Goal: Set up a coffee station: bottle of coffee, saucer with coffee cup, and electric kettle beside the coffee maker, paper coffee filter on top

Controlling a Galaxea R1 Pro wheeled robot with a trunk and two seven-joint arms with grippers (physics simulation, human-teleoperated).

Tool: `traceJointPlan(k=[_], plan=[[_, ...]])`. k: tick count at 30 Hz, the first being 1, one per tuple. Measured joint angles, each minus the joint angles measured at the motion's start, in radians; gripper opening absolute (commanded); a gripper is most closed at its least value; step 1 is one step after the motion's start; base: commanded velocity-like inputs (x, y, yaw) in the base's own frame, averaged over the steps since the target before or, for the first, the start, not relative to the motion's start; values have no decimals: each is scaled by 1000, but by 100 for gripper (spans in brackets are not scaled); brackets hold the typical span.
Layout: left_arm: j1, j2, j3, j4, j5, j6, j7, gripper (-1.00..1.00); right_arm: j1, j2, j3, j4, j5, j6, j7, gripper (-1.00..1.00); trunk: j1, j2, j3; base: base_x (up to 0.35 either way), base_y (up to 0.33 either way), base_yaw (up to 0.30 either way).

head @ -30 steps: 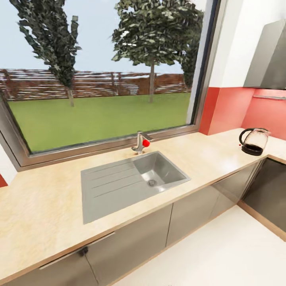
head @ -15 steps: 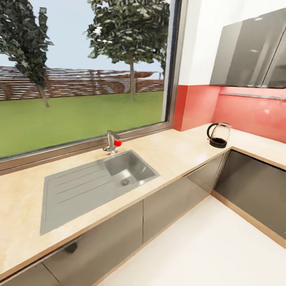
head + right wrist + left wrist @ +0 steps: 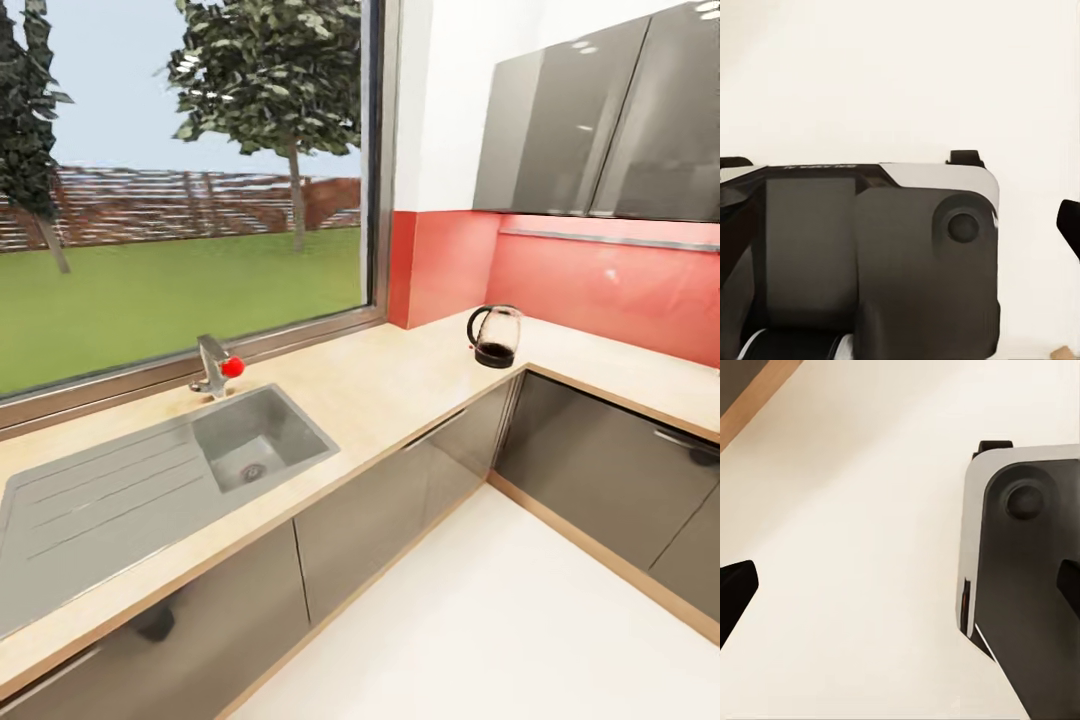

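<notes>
Each tool shows dark fingertips at the frame edges, spread apart over pale floor. Far ahead, the kettle stands on the countertop corner; its contents are unclear.

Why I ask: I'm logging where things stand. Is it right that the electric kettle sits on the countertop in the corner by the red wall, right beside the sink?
Not quite. The electric kettle is on the countertop by the red wall, but well away from the sink, as the head view shows.
</notes>
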Motion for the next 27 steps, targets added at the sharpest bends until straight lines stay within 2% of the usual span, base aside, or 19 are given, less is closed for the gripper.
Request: traceJointPlan(k=[19, 27], plan=[[0, -1, -1, 0, 0, 0, 0, 100, 0, 1, 3, 1, 1, -2, 1, 100, 0, 0, 0, 274, -223, -1], [0, -1, -1, 0, 0, 0, 0, 100, 0, 1, 3, 1, 1, -2, 0, 100, 0, 0, 0, 207, -264, 0]])
